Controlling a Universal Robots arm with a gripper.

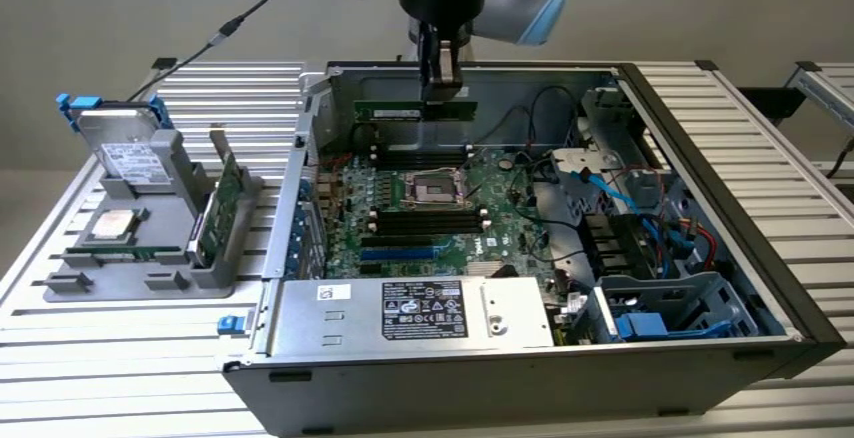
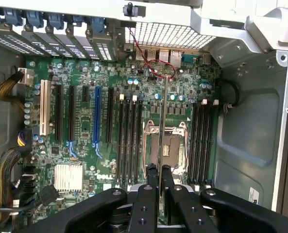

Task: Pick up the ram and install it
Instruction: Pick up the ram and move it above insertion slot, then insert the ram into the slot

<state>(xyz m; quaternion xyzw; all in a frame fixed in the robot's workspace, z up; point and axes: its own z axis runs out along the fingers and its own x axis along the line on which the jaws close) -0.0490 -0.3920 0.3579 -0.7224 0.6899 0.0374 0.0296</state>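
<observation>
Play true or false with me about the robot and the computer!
1. The gripper is holding the ram. True.
2. The ram is plugged into the motherboard. False: it hangs in the air above the board, pinched in the gripper.
3. The computer case is open, so you can see inside. True.
4. The silver processor chip lies inside the case. False: it lies on the grey tray beside the case, at the exterior view's left.
</observation>
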